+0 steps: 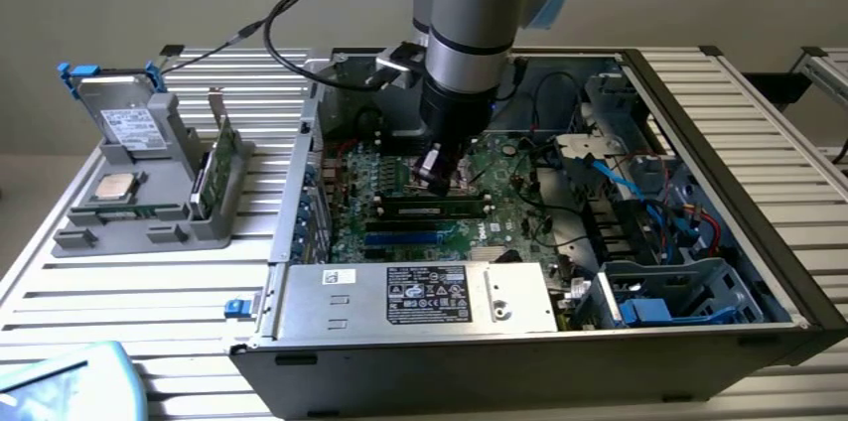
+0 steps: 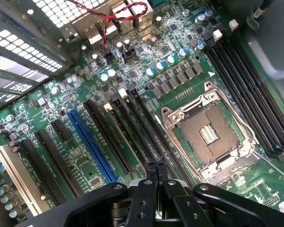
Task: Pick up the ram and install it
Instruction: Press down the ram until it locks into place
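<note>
The ram [image 1: 431,210], a long narrow green stick with dark chips and a pale label, stands seated in a memory slot on the motherboard [image 1: 510,217] inside the open computer case. My gripper [image 1: 434,175] hangs just above and behind it, tips close to the board. In the wrist view my gripper [image 2: 156,171] is shut, the two fingertips [image 2: 151,168] pressed together with nothing between them, over the row of long black memory slots [image 2: 132,127] beside the bare processor socket [image 2: 209,133].
The case walls [image 1: 742,193] surround the board, with a power supply [image 1: 424,297] at the front and blue and red cables [image 1: 669,212] on the exterior view's right. On the exterior view's left, a grey fixture [image 1: 139,232] holds a silver processor [image 1: 117,186], a bracketed green card [image 1: 220,165] and a drive [image 1: 130,125].
</note>
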Controlling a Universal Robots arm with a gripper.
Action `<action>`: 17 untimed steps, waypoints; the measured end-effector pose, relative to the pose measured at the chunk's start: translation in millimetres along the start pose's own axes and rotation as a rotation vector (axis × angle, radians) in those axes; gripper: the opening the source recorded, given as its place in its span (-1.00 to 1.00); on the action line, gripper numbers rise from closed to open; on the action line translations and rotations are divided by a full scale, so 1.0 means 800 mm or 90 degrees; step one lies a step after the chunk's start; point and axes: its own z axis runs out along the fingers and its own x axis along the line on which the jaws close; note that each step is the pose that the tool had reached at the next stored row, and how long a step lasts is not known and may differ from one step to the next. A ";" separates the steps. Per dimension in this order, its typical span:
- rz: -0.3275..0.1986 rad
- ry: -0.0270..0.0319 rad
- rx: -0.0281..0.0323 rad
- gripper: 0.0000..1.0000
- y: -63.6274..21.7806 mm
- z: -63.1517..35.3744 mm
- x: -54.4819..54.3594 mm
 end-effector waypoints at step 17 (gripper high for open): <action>0.124 0.0094 0.0127 -0.80 0.000 0.000 0.000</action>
